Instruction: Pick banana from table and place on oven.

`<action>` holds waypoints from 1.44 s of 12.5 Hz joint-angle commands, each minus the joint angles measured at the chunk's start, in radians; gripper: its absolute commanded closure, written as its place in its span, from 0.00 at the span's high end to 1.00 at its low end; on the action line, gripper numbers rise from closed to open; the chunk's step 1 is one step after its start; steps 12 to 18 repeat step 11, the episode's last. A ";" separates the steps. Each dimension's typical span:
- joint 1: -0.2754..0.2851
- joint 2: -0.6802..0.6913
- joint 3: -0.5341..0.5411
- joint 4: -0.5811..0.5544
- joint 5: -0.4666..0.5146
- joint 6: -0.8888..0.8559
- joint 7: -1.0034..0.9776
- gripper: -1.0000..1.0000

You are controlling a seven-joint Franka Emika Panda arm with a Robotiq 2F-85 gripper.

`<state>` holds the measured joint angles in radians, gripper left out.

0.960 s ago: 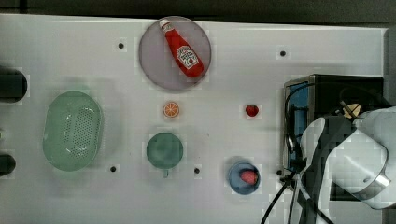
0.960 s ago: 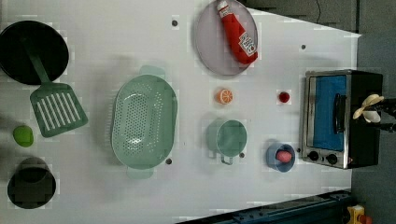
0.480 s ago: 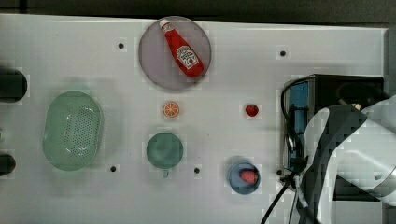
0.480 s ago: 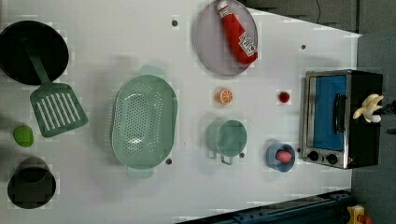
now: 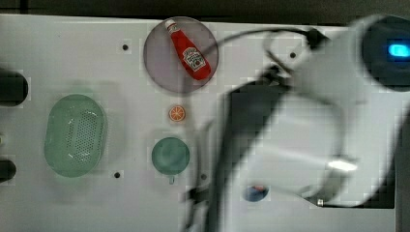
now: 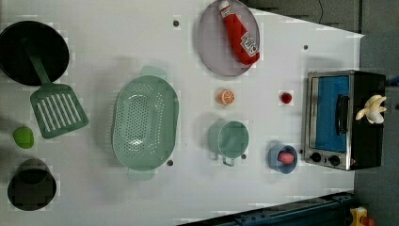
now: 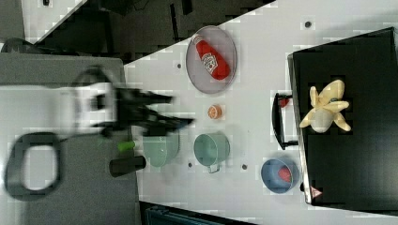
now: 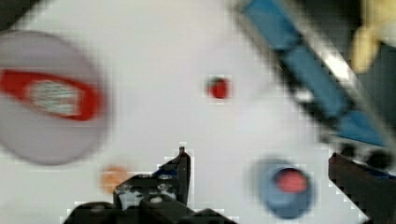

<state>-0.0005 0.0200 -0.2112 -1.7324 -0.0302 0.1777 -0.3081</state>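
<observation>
The peeled yellow banana [image 6: 371,109] lies on the oven's black top [image 7: 347,164], free of any grip; it is also seen in the right view [image 7: 325,112]. The oven [image 6: 343,120] stands at the right end of the white table [image 6: 117,42] in the left view, its blue glass door facing the table. In the wrist view my gripper [image 8: 258,156] is open, with nothing between its fingers [image 8: 182,163], above the table beside the oven door [image 8: 317,79]. In the right view the gripper [image 7: 173,111] is blurred and far from the banana. My arm [image 5: 309,121] covers the oven in the top view.
A ketchup bottle [image 6: 240,33] lies on a grey plate [image 6: 211,52]. An orange slice [image 6: 226,97], a small red object [image 6: 286,97], a green cup [image 6: 229,140] and a blue bowl [image 6: 282,158] sit mid-table. A green colander [image 6: 145,121], spatula [image 6: 56,109] and black pan [image 6: 28,52] lie further left.
My arm has swung away from the oven and now sweeps, blurred, across the top view. The banana stays where it was on the oven top.
</observation>
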 commanded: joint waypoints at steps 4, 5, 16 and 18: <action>0.071 -0.131 0.163 -0.002 -0.014 -0.135 0.357 1.00; 0.071 -0.131 0.163 -0.002 -0.014 -0.138 0.357 1.00; 0.071 -0.118 0.163 -0.002 -0.014 -0.136 0.357 1.00; 0.071 -0.118 0.163 -0.002 -0.014 -0.136 0.357 1.00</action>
